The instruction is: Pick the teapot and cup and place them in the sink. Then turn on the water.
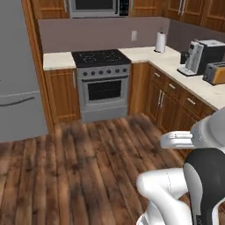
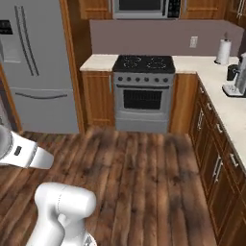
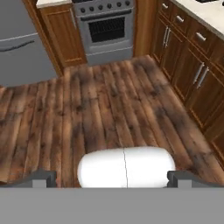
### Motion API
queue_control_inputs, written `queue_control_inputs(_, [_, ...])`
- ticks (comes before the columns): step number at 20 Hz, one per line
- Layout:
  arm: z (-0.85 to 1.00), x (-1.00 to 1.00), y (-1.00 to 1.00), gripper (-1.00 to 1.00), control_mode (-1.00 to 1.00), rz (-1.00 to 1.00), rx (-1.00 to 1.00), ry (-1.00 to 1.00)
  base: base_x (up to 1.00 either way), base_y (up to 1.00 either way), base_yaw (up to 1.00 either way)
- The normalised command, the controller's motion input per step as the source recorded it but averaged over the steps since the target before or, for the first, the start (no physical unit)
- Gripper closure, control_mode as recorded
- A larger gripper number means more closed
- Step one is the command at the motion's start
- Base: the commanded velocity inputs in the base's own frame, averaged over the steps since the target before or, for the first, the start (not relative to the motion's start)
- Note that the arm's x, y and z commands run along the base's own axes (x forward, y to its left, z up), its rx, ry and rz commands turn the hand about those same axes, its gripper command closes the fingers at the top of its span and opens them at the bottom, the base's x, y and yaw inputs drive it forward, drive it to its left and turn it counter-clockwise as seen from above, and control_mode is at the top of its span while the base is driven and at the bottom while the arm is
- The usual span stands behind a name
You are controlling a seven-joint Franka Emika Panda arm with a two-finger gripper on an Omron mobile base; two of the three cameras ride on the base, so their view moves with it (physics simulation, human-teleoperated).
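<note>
The gripper (image 3: 112, 178) hangs over the wood floor (image 3: 109, 109) in front of the stove (image 3: 107, 28) — jaws wide apart, holding nothing.

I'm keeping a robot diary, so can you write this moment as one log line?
gripper: open, holding nothing | facing: stove, fridge | floor: bare wood | counter: paper towel roll, coffee machine, toaster
</note>
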Motion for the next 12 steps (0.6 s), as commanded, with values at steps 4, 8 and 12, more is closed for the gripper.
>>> queue_control_inputs(4, [0.00,0.00,0.00,-1.00,1.00,0.00,0.00,0.00,-0.33,-0.30,0.95])
queue_control_inputs(8, [0.00,0.00,0.00,-1.00,1.00,0.00,0.00,0.00,-0.33,-0.29,0.94])
queue_control_inputs(12, [0.00,0.00,0.00,-1.00,1.00,0.00,0.00,0.00,-0.30,-0.26,0.91])
